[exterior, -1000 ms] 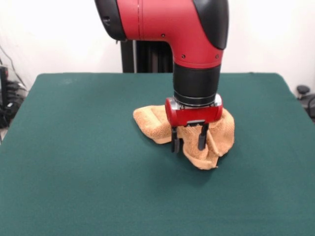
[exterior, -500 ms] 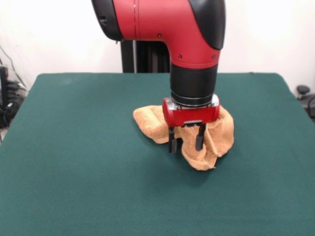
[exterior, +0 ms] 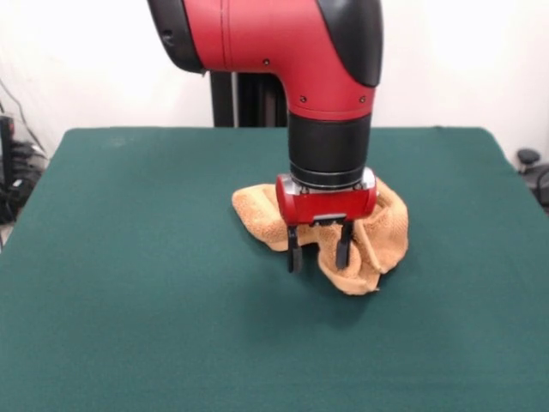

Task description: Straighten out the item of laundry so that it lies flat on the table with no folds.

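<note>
The item of laundry (exterior: 382,232), an orange-tan terry towel, lies crumpled in a folded heap near the middle of the dark green table (exterior: 129,300). My gripper (exterior: 319,251) hangs low over the heap's front left edge. Its two black fingers (exterior: 294,249) stand apart, open, with nothing clearly held between them. The red wrist and arm hide the middle of the towel.
The green tabletop stretches well beyond the towel on all sides. Cables and dark gear sit off the table at the left edge (exterior: 13,172), and a black knob-like object (exterior: 527,159) sits past the right edge.
The arm and gripper have shifted slightly to the left across the towel's front edge. The towel heap looks unchanged.
</note>
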Motion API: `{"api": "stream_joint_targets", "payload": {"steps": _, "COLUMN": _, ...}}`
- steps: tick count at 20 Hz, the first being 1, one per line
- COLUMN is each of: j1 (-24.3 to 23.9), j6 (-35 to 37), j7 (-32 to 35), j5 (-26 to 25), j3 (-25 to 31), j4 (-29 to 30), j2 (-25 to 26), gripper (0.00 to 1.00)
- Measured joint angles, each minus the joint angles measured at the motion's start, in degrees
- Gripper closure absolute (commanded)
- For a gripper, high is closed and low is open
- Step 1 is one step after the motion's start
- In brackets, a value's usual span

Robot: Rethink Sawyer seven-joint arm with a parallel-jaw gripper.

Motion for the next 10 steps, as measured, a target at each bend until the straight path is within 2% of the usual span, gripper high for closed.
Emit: {"api": "stream_joint_targets", "payload": {"steps": 10, "j1": -1.89, "j6": -0.75, "j7": 0.0, "j5": 0.0, "j3": 2.51, "j4": -0.01, "j2": 0.27, "gripper": 0.0}}
